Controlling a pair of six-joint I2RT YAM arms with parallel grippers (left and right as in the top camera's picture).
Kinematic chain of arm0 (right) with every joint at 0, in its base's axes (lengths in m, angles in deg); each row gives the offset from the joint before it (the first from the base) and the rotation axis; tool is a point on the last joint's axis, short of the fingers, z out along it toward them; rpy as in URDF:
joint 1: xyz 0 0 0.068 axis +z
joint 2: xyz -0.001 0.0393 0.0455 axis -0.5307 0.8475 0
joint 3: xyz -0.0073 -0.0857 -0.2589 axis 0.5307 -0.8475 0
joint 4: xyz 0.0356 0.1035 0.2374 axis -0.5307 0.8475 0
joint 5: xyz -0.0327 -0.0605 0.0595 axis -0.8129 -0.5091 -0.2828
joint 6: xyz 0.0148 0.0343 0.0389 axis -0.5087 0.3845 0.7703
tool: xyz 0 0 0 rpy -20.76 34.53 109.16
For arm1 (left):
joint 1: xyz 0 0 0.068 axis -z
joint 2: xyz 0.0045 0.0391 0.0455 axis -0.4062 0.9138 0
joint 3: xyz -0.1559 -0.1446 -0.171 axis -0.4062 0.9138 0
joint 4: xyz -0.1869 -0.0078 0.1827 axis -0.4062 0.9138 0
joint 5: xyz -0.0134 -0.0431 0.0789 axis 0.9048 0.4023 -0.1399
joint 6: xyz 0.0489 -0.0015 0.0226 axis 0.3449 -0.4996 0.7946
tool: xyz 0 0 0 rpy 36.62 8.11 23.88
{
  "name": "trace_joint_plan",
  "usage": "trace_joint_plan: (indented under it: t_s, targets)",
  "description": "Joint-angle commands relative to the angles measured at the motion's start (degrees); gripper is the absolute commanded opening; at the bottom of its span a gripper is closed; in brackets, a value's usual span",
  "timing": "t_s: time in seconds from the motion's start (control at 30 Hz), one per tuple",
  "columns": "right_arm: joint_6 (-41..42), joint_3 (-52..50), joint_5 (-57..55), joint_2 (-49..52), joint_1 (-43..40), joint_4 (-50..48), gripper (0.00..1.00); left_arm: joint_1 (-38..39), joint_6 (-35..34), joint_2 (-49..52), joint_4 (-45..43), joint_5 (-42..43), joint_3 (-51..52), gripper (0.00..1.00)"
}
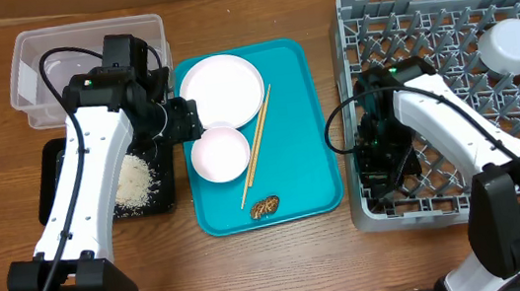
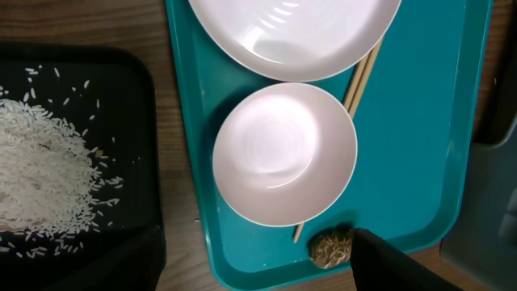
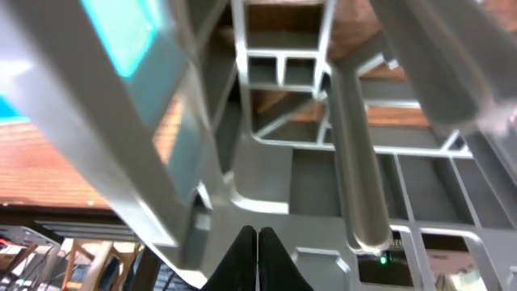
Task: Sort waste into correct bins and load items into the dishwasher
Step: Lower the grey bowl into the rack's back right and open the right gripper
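Note:
A teal tray (image 1: 305, 110) holds a white plate (image 1: 221, 91), a white bowl (image 1: 219, 154), chopsticks (image 1: 258, 144) and a brown food scrap (image 1: 266, 206). My left gripper (image 1: 181, 121) hovers open and empty above the tray's left edge, beside the bowl. In the left wrist view the bowl (image 2: 283, 153) lies beyond the open fingers (image 2: 258, 275), with the plate (image 2: 295, 32), chopsticks (image 2: 365, 74) and scrap (image 2: 329, 247) around it. My right gripper (image 1: 380, 165) is shut and empty, low inside the grey dishwasher rack (image 1: 441, 4). Its closed fingertips (image 3: 257, 257) sit among the rack bars (image 3: 355, 162).
A black tray (image 1: 53, 161) with loose rice (image 1: 133, 181) lies left of the teal tray, also in the left wrist view (image 2: 48, 170). A clear plastic bin (image 1: 31, 64) stands at the back left. A white cup (image 1: 511, 45) sits upside down in the rack.

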Motion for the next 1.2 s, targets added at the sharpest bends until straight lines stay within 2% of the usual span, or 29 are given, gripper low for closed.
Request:
trace_joint_plan:
  t_s: [0.0,0.2,0.43,0.6,0.8,0.93,1.17]
  targets:
    - [-0.04,-0.24,0.72,-1.03,-0.2,1.49,0.06,0.11,1.09,-1.03,-0.04,-0.33,-0.96,0.75]
    - [-0.46,-0.24,-1.4,-1.09,-0.15,7.61,0.11,0.11,1.11,-1.03,-0.07,-0.35,-0.96,0.75]
    - [-0.15,-0.26,-1.4,-1.14,-0.15,7.61,0.11,0.11,1.11,-1.03,0.2,-0.7,-0.96,0.75]
    - [3.58,-1.86,-1.99,-1.11,-0.15,4.72,0.11,0.11,1.31,-1.03,0.09,-0.72,-0.96,0.76]
    - [5.88,-5.73,-1.84,-1.11,-0.15,1.29,0.1,0.11,1.33,-1.03,0.09,-0.74,-0.96,0.76]
    - [7.04,-6.71,-1.84,-1.14,-0.15,1.38,0.04,0.11,1.33,-1.03,0.04,-0.74,-0.96,0.76]
    - [7.34,-6.69,-1.88,-1.88,-0.15,1.49,0.04,0.11,1.31,-1.03,-0.09,-0.74,-0.96,0.76]
